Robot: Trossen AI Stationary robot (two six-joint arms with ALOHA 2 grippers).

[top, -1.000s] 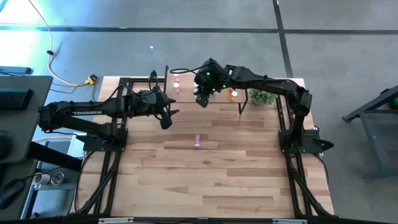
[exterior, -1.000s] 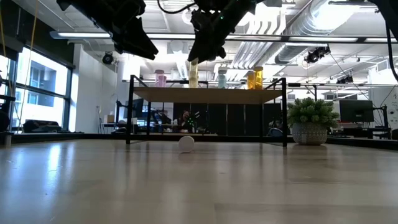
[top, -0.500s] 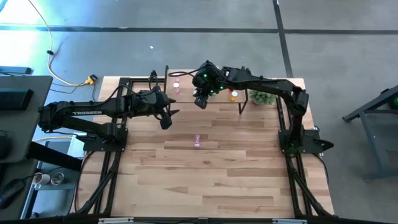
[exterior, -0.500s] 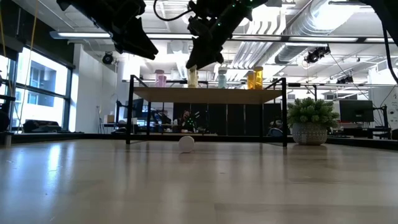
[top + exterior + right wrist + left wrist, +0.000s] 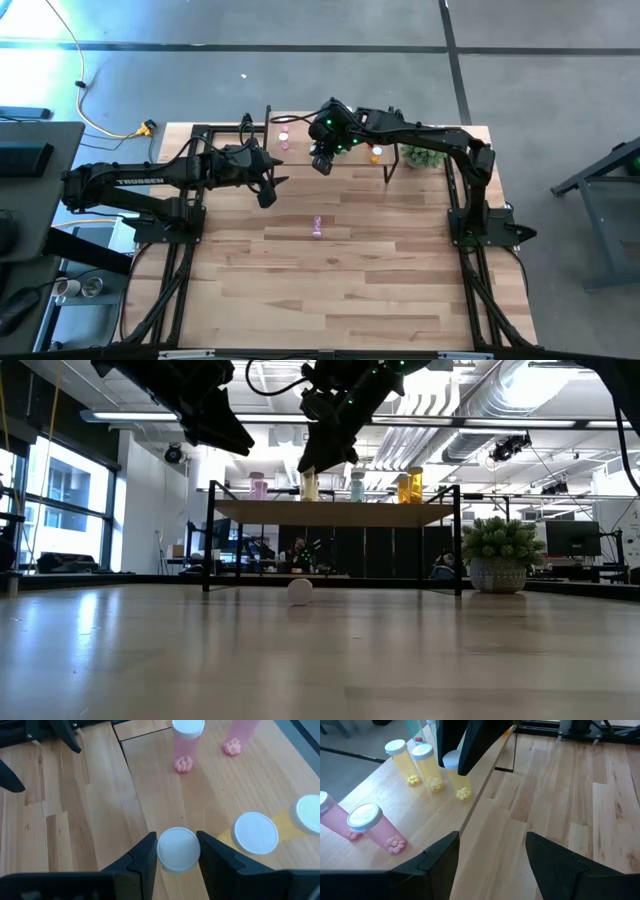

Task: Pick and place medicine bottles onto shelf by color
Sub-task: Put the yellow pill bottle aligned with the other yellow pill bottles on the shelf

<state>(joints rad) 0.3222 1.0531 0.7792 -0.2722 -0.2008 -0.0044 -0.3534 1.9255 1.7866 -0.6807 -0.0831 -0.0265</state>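
While the left gripper [image 5: 272,186] hangs with its fingers spread wide and nothing between them, above the table [image 5: 350,290] just near of the shelf's left part, the right gripper [image 5: 176,851] is over the shelf [image 5: 335,512], its fingers closed onto the white cap of a yellow bottle [image 5: 458,779]. That bottle stands at the shelf's near edge, upright, with small pills at its bottom; whether its base rests on the board I cannot tell. Two more yellow bottles [image 5: 415,762] stand just beside it on the shelf, farther from the edge. Left of them on the shelf are two pink bottles [image 5: 374,827], upright and capped. Along the shelf to the right, the low view shows a green bottle [image 5: 357,485] and an orange bottle [image 5: 410,485]. One pink bottle [image 5: 317,226] lies on its side on the table, well near of the shelf, roughly midway between the arms. A potted plant [image 5: 423,155] sits at the shelf's right end.
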